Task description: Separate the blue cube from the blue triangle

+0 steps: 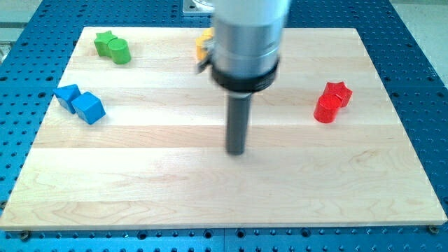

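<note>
The blue cube (89,108) sits at the board's left side, touching the blue triangle (67,95), which lies just up and to the view's left of it. My tip (236,152) rests on the board near its middle, far to the view's right of both blue blocks. The rod rises from the tip into the grey arm body at the view's top.
A green star (105,42) and a green cylinder (120,51) touch at top left. A yellow block (203,46) is partly hidden behind the arm at top centre. A red star (339,92) and a red cylinder (325,109) touch at right. The wooden board (224,196) lies on a blue perforated table.
</note>
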